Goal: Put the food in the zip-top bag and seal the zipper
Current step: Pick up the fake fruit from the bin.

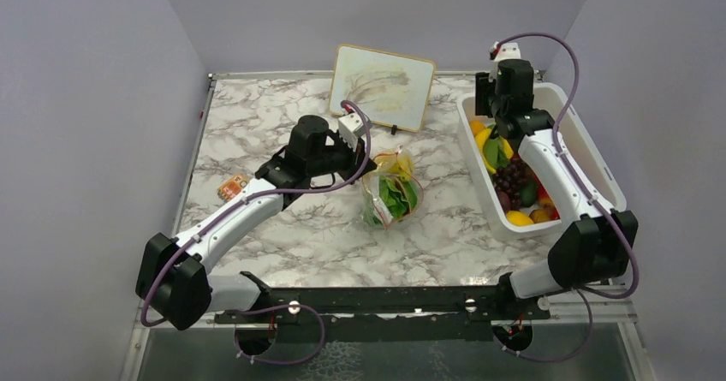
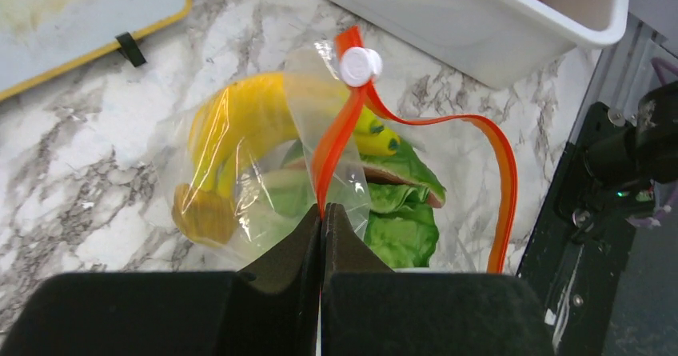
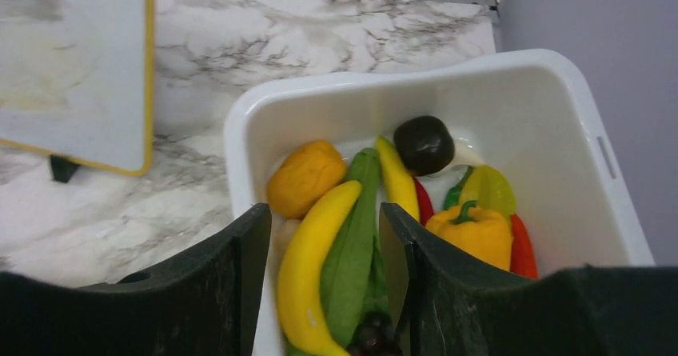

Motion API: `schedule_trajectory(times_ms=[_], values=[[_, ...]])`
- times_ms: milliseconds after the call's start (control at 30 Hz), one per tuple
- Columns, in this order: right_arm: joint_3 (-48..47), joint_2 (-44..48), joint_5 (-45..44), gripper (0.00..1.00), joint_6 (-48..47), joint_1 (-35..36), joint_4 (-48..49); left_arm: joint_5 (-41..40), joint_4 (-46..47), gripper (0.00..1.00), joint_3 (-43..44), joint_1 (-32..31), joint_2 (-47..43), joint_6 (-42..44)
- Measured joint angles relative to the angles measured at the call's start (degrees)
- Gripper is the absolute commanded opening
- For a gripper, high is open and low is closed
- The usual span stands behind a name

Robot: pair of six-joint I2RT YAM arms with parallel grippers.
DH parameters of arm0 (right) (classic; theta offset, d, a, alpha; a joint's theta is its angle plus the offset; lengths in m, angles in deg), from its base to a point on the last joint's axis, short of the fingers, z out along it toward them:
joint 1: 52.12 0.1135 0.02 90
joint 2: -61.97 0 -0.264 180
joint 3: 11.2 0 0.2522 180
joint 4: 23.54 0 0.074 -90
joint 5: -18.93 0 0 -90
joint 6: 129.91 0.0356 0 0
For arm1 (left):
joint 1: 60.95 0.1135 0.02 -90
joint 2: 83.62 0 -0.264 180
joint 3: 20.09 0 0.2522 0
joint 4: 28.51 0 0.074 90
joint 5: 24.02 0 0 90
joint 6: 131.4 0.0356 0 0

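Note:
The clear zip-top bag [image 1: 391, 190] lies mid-table and holds a yellow banana [image 2: 240, 124] and green lettuce [image 2: 404, 212]. Its red-orange zipper [image 2: 340, 140] carries a white slider [image 2: 360, 66] and loops open to the right. My left gripper [image 2: 321, 210] is shut on the zipper strip at the bag's mouth. More food lies in the white tub [image 1: 591, 154]: a banana [image 3: 316, 260], a green leaf [image 3: 352, 252], an orange pepper [image 3: 473, 232], a dark round piece [image 3: 424, 144], and grapes [image 1: 512, 178]. My right gripper [image 3: 324, 220] is open and empty above the tub's left end.
A yellow-rimmed board [image 1: 382, 87] stands propped at the back of the marble table. A small orange patterned card [image 1: 231, 187] lies at the left. The tub's rim [image 3: 240, 156] sits under my right gripper's left finger. Purple walls close in on three sides.

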Motion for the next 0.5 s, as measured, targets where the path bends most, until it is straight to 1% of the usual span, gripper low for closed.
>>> schedule_trajectory(times_ms=[100, 267, 367, 500], values=[[-0.17, -2.8, 0.24, 0.56, -2.03, -3.76, 1.62, 1.81, -0.31, 0.0, -0.48, -0.02, 0.98, 0.07], [-1.51, -10.21, 0.42, 0.6, -6.45, -7.72, 2.95, 3.21, -0.33, 0.0, -0.52, -0.22, 1.01, 0.83], [-1.51, -14.62, 0.42, 0.6, -8.9, -9.62, 3.17, 4.13, -0.13, 0.0, -0.81, -0.22, 0.68, 1.11], [-1.53, -18.16, 0.37, 0.61, -11.52, -12.13, 4.0, 5.35, 0.5, 0.0, -1.51, -0.22, -0.31, 1.16]])
